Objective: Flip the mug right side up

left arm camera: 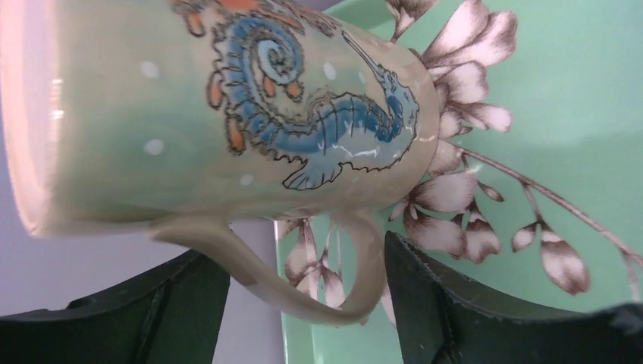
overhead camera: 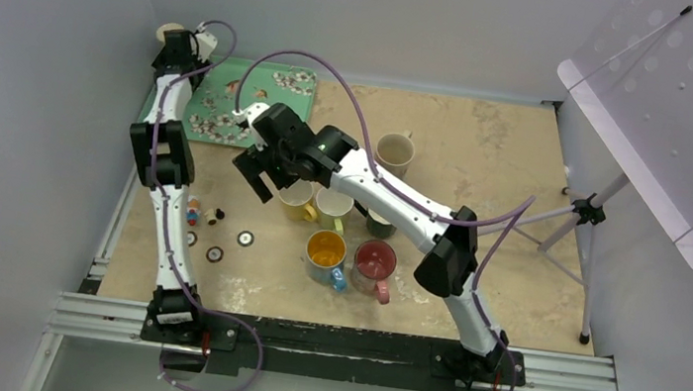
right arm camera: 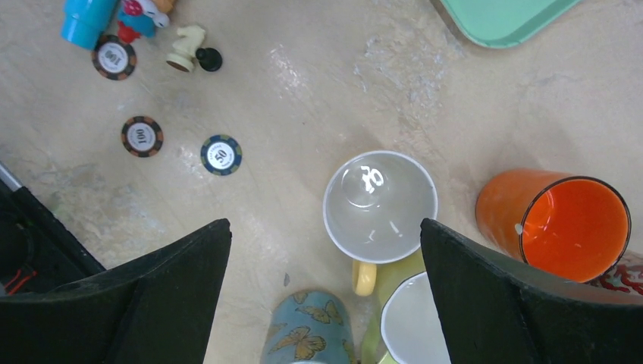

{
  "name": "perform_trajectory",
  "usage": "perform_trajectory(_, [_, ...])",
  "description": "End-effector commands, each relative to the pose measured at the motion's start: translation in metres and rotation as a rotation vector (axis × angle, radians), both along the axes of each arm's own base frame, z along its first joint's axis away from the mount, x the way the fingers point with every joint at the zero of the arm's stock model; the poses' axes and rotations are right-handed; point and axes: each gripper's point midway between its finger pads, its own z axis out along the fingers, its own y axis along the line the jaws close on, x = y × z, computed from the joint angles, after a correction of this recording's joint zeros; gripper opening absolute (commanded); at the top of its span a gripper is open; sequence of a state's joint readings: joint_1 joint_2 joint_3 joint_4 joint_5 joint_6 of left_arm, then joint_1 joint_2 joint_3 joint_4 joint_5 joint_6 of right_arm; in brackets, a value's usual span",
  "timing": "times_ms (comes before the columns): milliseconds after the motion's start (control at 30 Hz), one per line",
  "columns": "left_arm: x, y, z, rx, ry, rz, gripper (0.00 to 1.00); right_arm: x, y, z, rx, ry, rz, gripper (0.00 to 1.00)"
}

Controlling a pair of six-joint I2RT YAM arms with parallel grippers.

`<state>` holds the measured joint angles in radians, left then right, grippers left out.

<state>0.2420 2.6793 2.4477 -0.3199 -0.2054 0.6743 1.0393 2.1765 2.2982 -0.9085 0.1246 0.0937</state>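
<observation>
Glossy cream ceramic mug, blue seahorse painted on its side, over the mint floral tray at the table's far left corner. Long axis tipped sideways, base leftward, looped handle down between the left gripper fingers; jaws apart. Right gripper spread wide above a white-lined cup with yellow handle.

Mug over the tray's left edge, handle between the left jaws.

Even bright light; left wrist view blurred.
</observation>
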Motion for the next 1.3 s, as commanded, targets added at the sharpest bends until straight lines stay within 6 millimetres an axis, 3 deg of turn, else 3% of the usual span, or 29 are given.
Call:
perform_trajectory(0, [0.016, 0.016, 0.040, 0.090, -0.110, -0.037, 0.71, 0.002, -0.008, 0.006, -0.027, -0.020, -0.036, 0.97])
perform_trajectory(167, [0.013, 0.014, 0.023, 0.096, -0.066, -0.076, 0.51, 0.008, -0.013, 0.010, -0.056, -0.056, -0.041, 0.97])
perform_trajectory(333, [0.010, 0.019, 0.022, 0.121, -0.072, -0.053, 0.01, 0.009, -0.016, 0.005, -0.091, -0.065, -0.035, 0.98])
perform_trajectory(500, [0.002, 0.017, 0.022, 0.131, -0.056, -0.064, 0.00, 0.011, -0.021, 0.004, -0.108, -0.074, -0.044, 0.98])
perform_trajectory(667, [-0.017, 0.007, 0.042, 0.059, -0.059, -0.041, 0.00, 0.012, -0.020, 0.011, -0.092, -0.092, -0.040, 0.98])
perform_trajectory(733, [-0.030, -0.002, 0.059, -0.015, -0.070, -0.020, 0.00, 0.013, -0.018, 0.018, -0.070, -0.103, -0.044, 0.98])
perform_trajectory(900, [-0.077, -0.043, 0.075, -0.318, -0.034, 0.044, 0.00, 0.008, 0.003, 0.053, 0.110, -0.100, -0.019, 0.99])
perform_trajectory(1067, [-0.122, -0.084, 0.062, -0.578, 0.040, 0.107, 0.00, 0.007, 0.032, 0.084, 0.366, -0.057, -0.007, 0.99])
perform_trajectory(1133, [-0.133, -0.096, 0.064, -0.660, 0.046, 0.126, 0.00, 0.013, 0.041, 0.090, 0.479, 0.004, -0.018, 0.99])
perform_trajectory(1267, [-0.148, -0.128, 0.064, -0.893, 0.086, 0.165, 0.00, 0.036, 0.053, 0.082, 0.647, 0.119, -0.081, 0.98])
